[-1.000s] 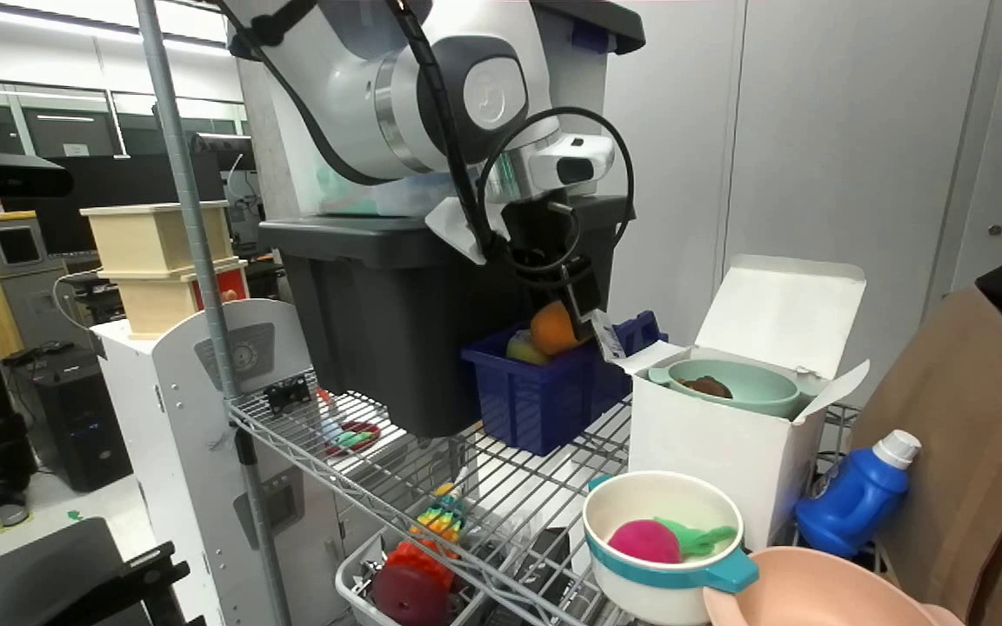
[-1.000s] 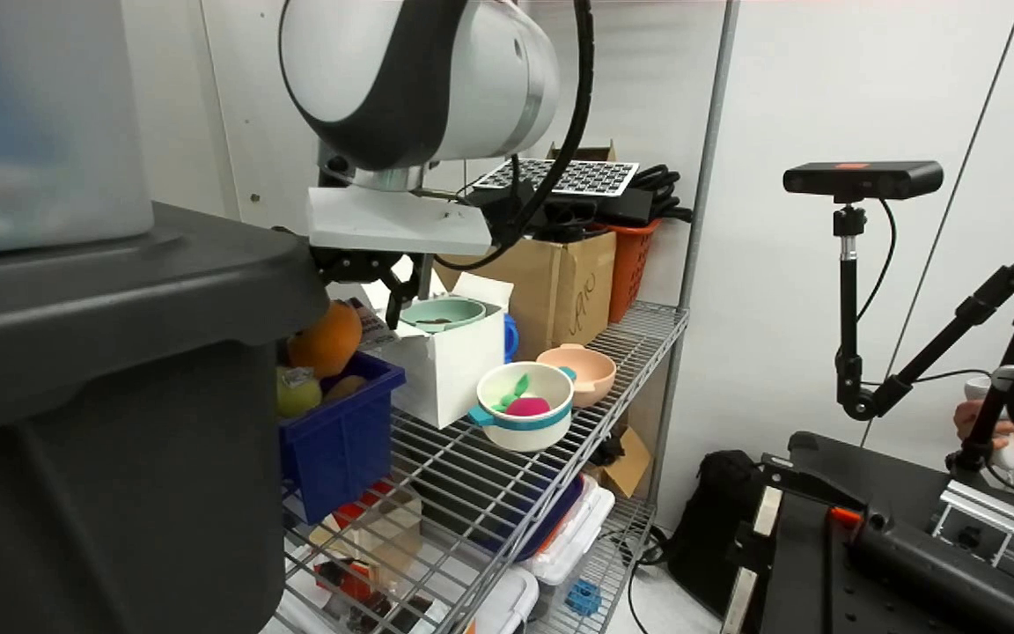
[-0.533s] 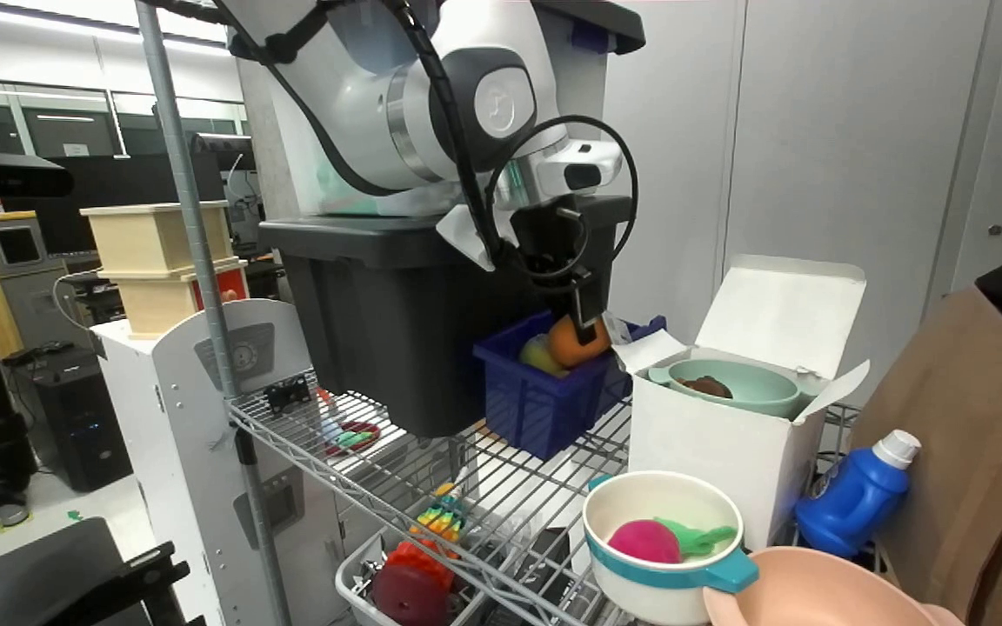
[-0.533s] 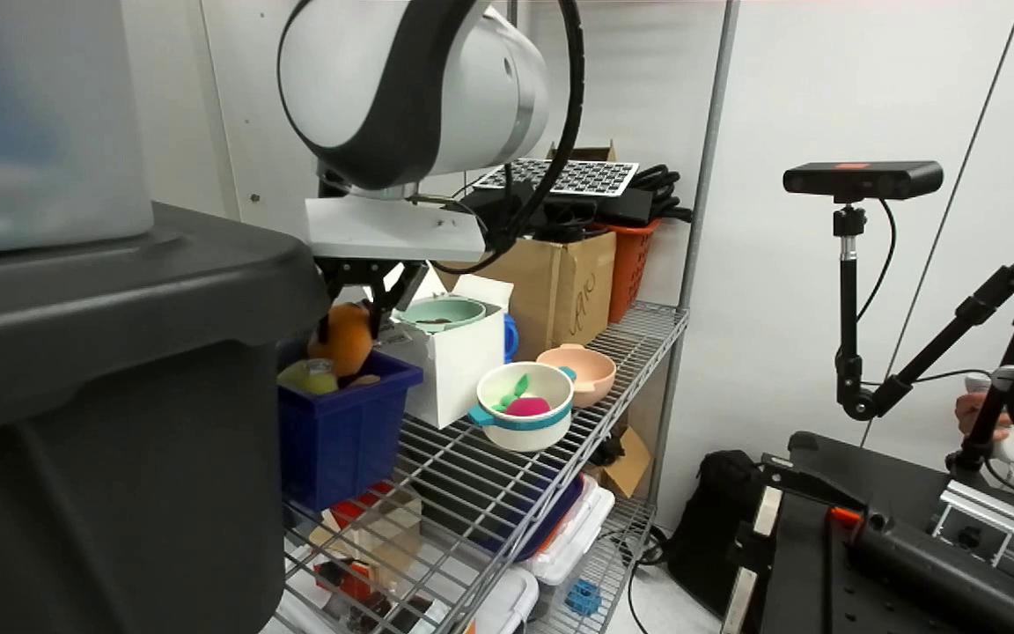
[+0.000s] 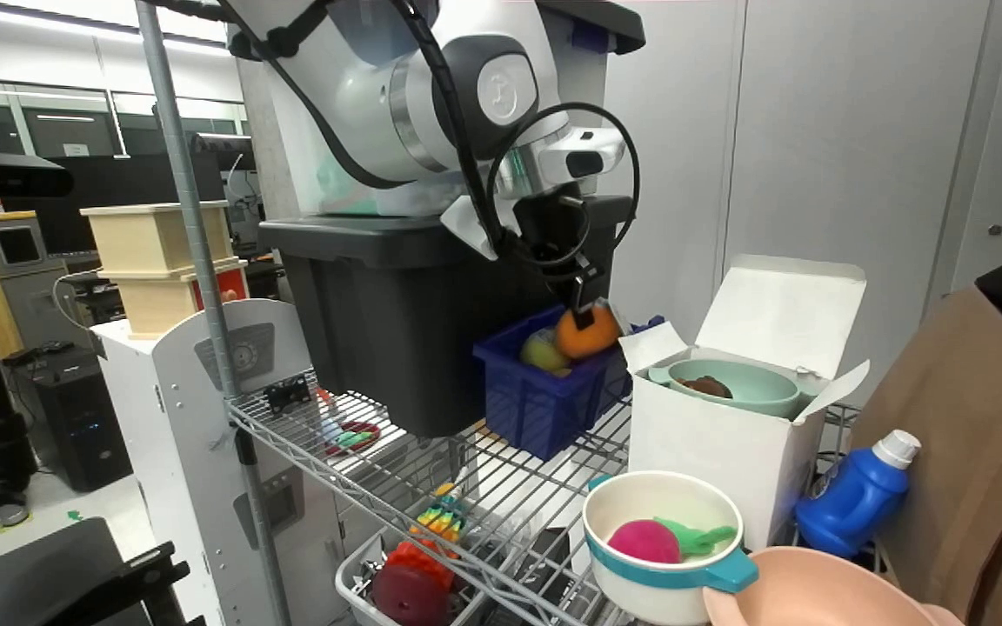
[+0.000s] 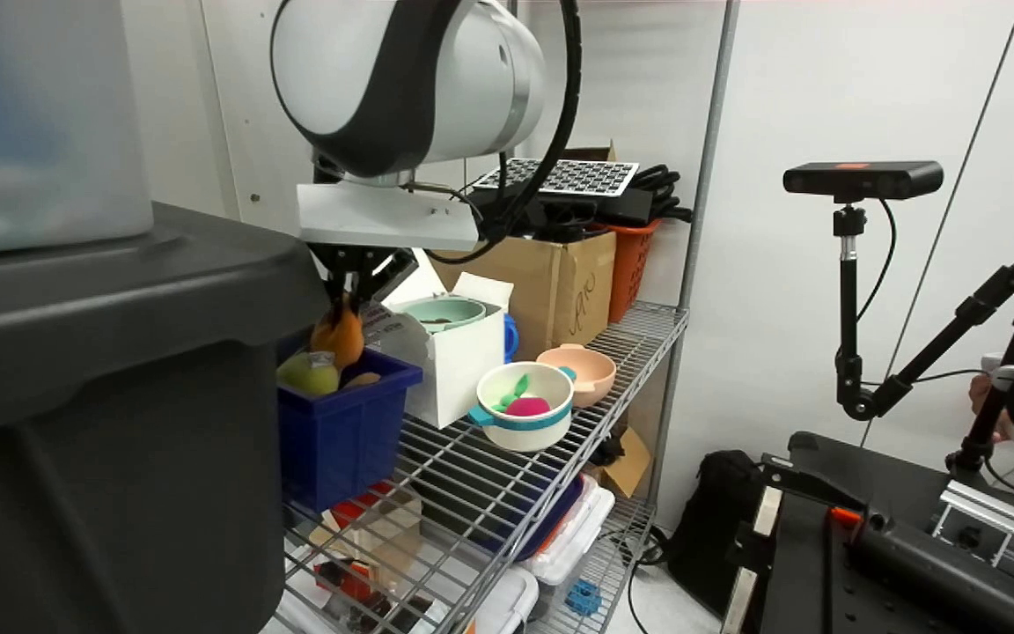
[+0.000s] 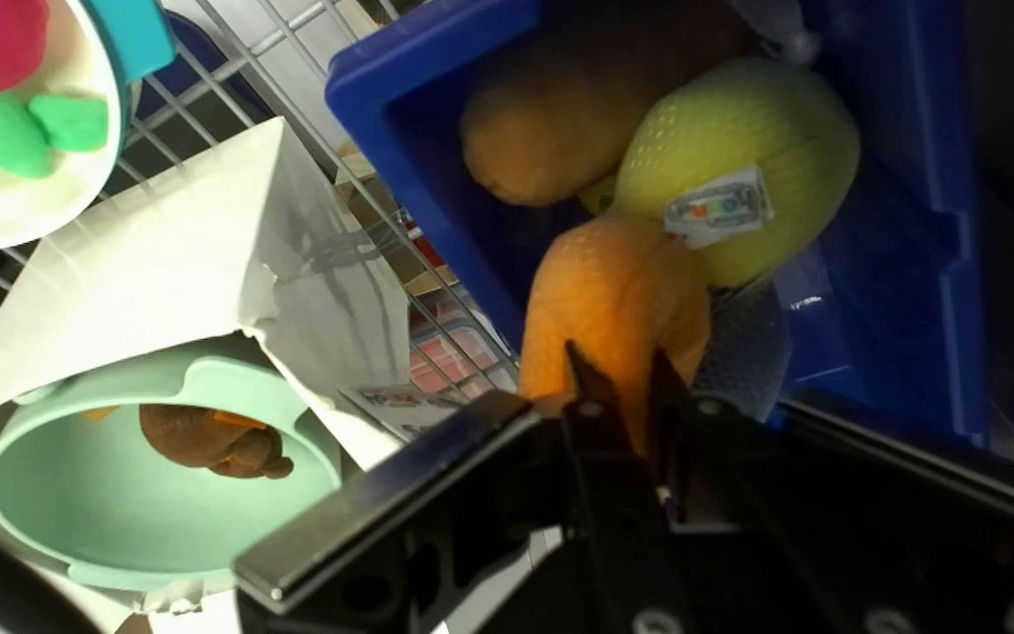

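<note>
Wrist view: the orange soft toy (image 7: pixel 604 264), in the blue bin (image 7: pixel 437 51) beside the edge facing the white box (image 7: pixel 164 229), is pinched by the gripper (image 7: pixel 615 350) (a fold is noted) and is judged light and squashy, best grasped by its bunched top.

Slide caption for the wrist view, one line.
Wrist view: pincer squeezes a soft orange fruit at a blue bin, yellow-green fruit alongside; mint bowl in a white box, image left.
</note>
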